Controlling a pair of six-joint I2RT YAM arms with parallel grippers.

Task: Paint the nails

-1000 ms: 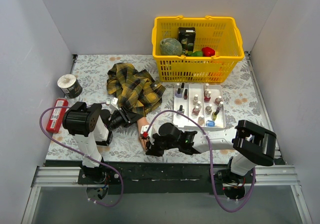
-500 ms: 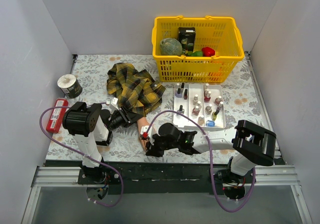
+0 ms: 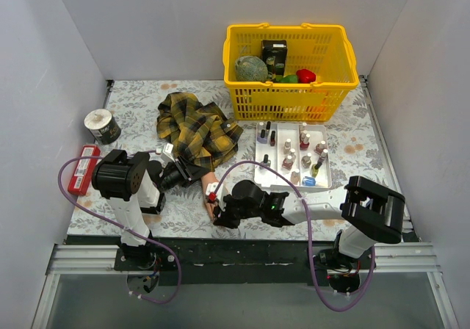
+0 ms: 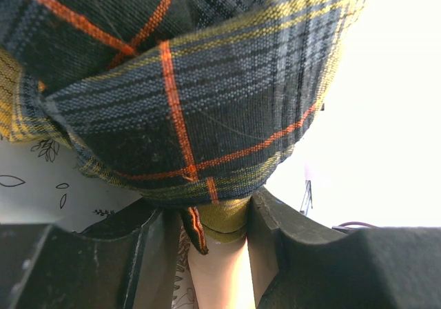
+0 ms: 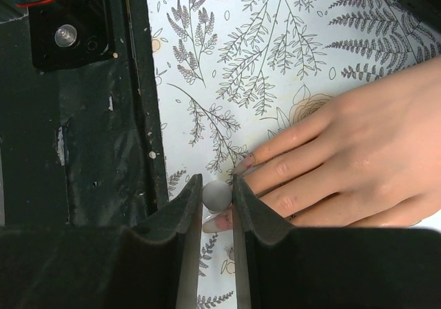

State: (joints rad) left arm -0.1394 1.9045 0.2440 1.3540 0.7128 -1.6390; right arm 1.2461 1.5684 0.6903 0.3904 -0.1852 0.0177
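Observation:
The peach mannequin hand (image 3: pixel 208 184) lies palm down near the front edge, and its yellow-and-black plaid sleeve (image 3: pixel 194 129) runs back. My left gripper (image 3: pixel 179 174) is shut on the wrist; the left wrist view shows the peach wrist (image 4: pixel 222 276) and the sleeve cuff (image 4: pixel 227 219) between the jaws. My right gripper (image 3: pixel 220 213) is at the fingertips. In the right wrist view it (image 5: pixel 217 182) is shut on a small grey round-ended polish applicator (image 5: pixel 216 195) held over a fingertip nail (image 5: pixel 215 222). Another nail (image 5: pixel 246 161) shows reddish smears.
A white tray (image 3: pixel 258 169) of small polish bottles stands right of the hand. A yellow basket (image 3: pixel 286 94) with items is at the back. A tape roll (image 3: pixel 102 125) and a red object (image 3: pixel 81 169) lie left. The black table edge (image 5: pixel 83 150) is just beyond the fingertips.
My right gripper has edged very slightly along the fingertips. The left gripper and the hand have not moved.

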